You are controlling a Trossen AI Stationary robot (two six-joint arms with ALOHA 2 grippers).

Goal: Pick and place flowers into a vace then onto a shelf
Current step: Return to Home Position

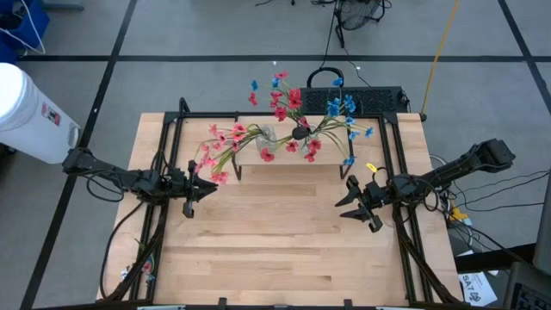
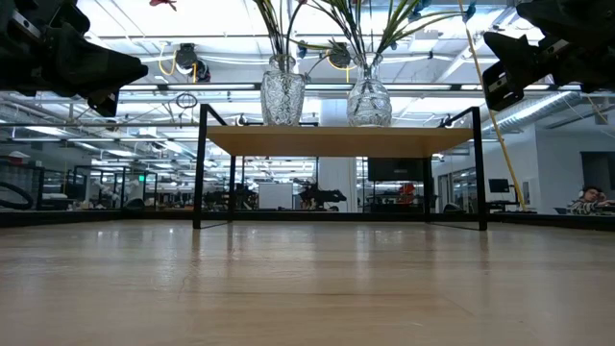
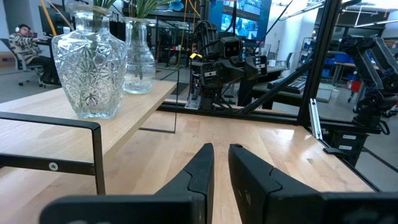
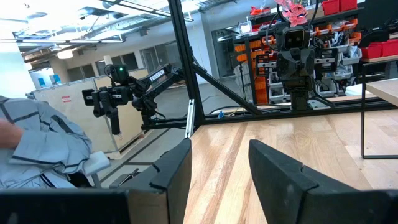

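The flowers stand in two cut-glass vases (image 2: 283, 91) (image 2: 369, 96) on the low wooden shelf (image 2: 336, 141) at the table's far middle. From above, pink and red sprays (image 1: 225, 148) lean to the left, red ones (image 1: 287, 102) toward the far edge, and blue ones (image 1: 341, 107) to the right. Both vases rest by their bases on the shelf board (image 3: 134, 115). My left gripper (image 1: 211, 184) hovers left of the shelf, pointing level at the right arm, its fingers (image 3: 202, 163) a narrow gap apart and empty. My right gripper (image 1: 344, 200) hovers right of the shelf, open and empty (image 4: 221, 146).
A black outer frame (image 1: 172, 138) runs around the tabletop. A black keyboard (image 1: 357, 96) lies beyond the far edge. A white cylinder (image 1: 26, 108) stands off the table's left. A person's grey sleeve (image 4: 37, 146) shows beyond the table. Bare wood (image 1: 275, 245) lies in front of the shelf.
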